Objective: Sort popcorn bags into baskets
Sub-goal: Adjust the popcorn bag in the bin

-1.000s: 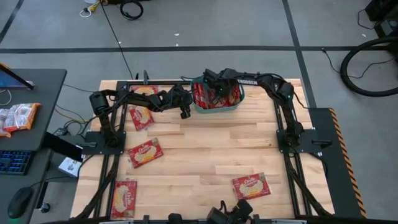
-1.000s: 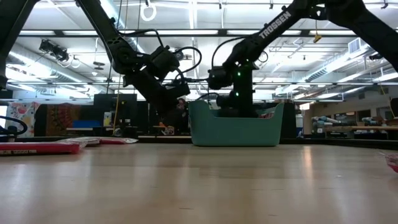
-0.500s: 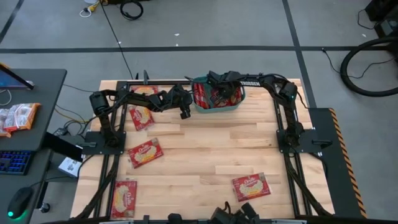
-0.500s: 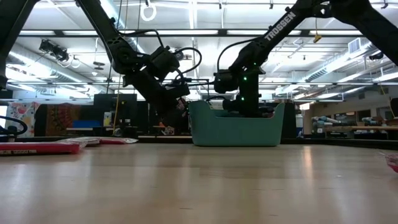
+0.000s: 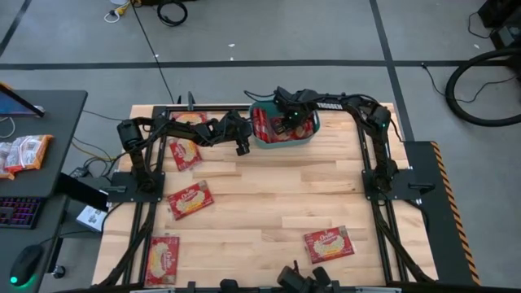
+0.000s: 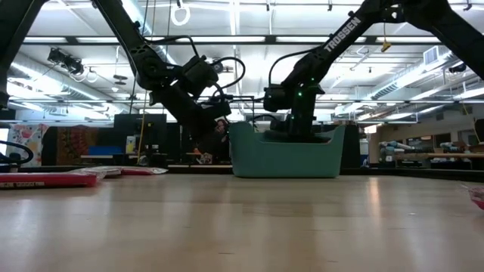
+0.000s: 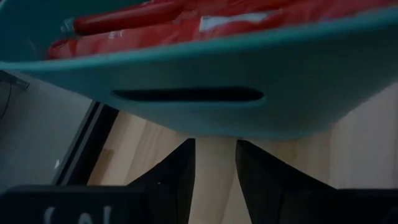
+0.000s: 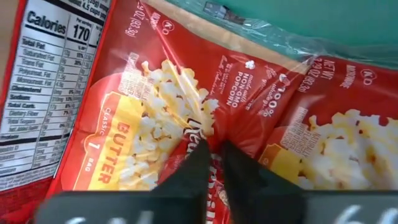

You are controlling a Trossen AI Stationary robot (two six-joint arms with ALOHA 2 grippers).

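Teal basket (image 5: pixel 285 140) at tabletop (image 5: pixel 269 203) far edge already holds several popcorn bags (image 8: pixel 168 130). Right tool (image 8: pixel 212 158) inside basket, fingers nearly shut, above bags. Left tool (image 7: pixel 214 165) just outside basket, narrow gap, empty. Five bags (image 5: pixel 190 200) remain on tabletop.

Open tabletop (image 5: pixel 269 195) mid-table; teal tub (image 5: pixel 285 140) and both arms crowding the far edge

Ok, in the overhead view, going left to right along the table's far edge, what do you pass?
Popcorn bags by the left arm's base → left end effector, empty beside the tub → teal basket with red bags inside → right end effector, down among those bags.
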